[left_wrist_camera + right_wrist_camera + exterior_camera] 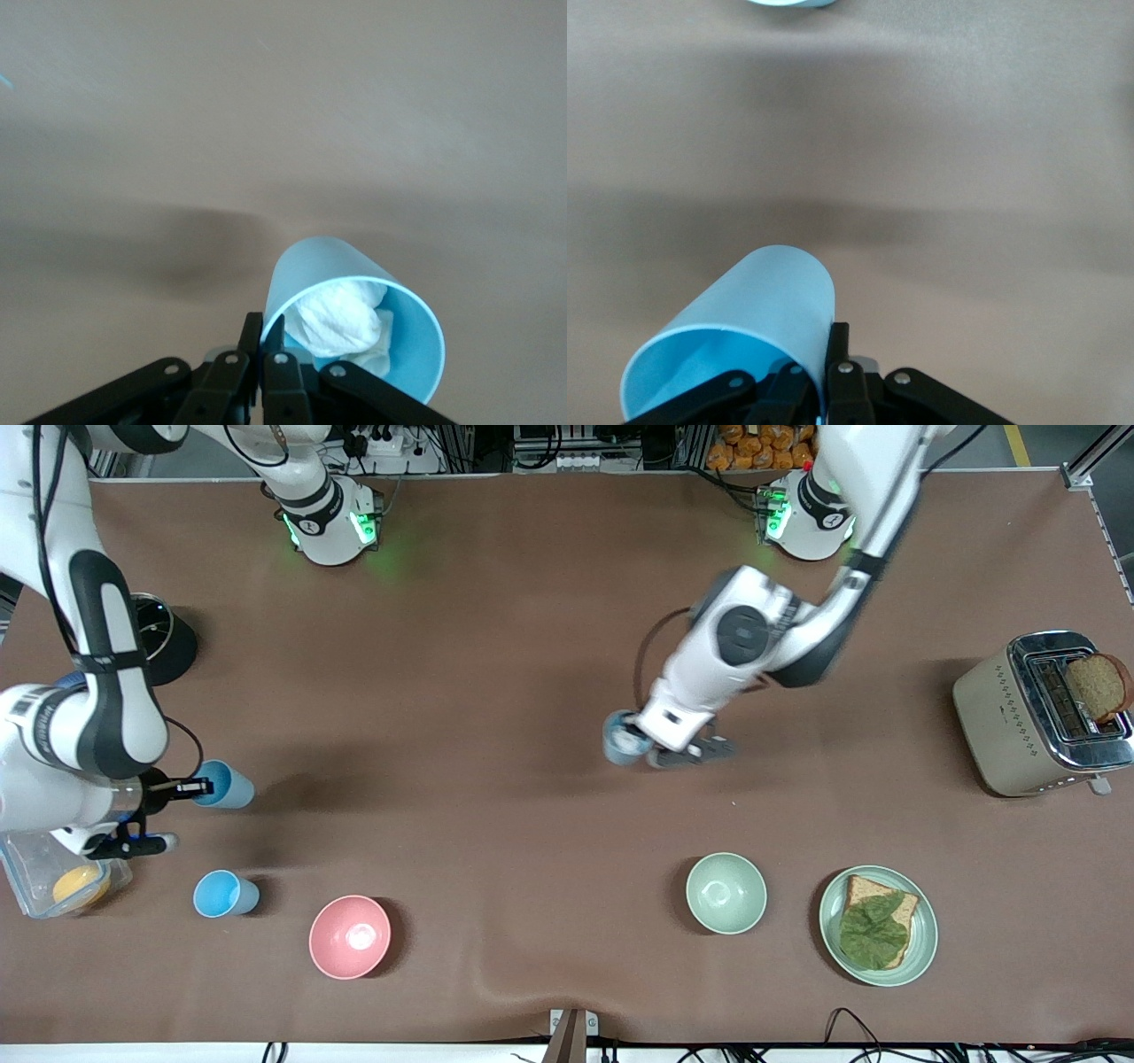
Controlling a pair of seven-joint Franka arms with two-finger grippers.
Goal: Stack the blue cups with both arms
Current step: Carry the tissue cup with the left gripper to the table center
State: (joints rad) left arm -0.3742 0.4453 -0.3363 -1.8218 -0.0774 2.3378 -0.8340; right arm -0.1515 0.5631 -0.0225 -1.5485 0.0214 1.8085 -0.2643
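My left gripper is shut on the rim of a pale blue cup and holds it over the middle of the table. In the left wrist view the cup is tilted, has white crumpled paper inside, and its wall is pinched between the fingers. My right gripper is shut on the rim of a sky-blue cup, tilted on its side, over the right arm's end of the table. It also shows in the right wrist view. Another blue cup stands upright on the table nearer the front camera.
A pink bowl sits beside the standing cup. A pale green bowl and a green plate with bread and lettuce lie near the front edge. A toaster, a clear container and a black pot stand at the table's ends.
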